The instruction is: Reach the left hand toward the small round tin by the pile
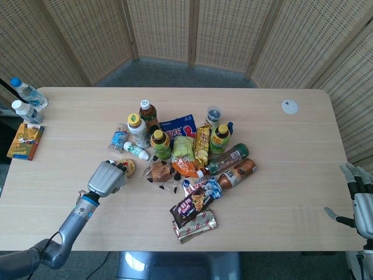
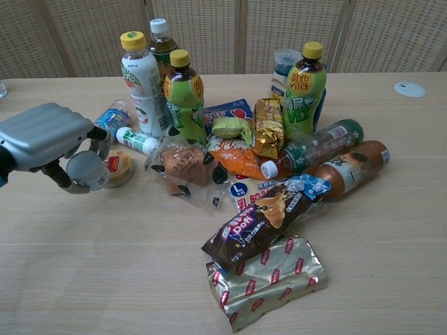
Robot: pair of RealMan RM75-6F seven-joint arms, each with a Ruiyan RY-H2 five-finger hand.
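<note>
Holding, left hand [image 2: 45,136]: my fingers are curled round the small tin [image 2: 87,169], thumb under it; I judge it pinched rather than merely touched.
Small tin, place: at the left edge of the pile [image 2: 237,157], in my left hand, tilted with its pale lid toward the chest camera. I cannot tell whether its lower rim rests on the table [image 2: 105,279]. The head view hides it under my hand.
Small tin, handling: probably light, stiff and smooth-sided, so liable to slip. The best hold, I judge, is across the round wall, thumb opposite the fingers, not on the lid.
Neighbour: a flat yellow tin [image 2: 120,167] lies just beside it on the pile side, easily nudged.
Pile: bottles and snack packets, mid-table.
Right hand [image 1: 360,201]: off the table's right edge, fingers apart, holding nothing.
</note>
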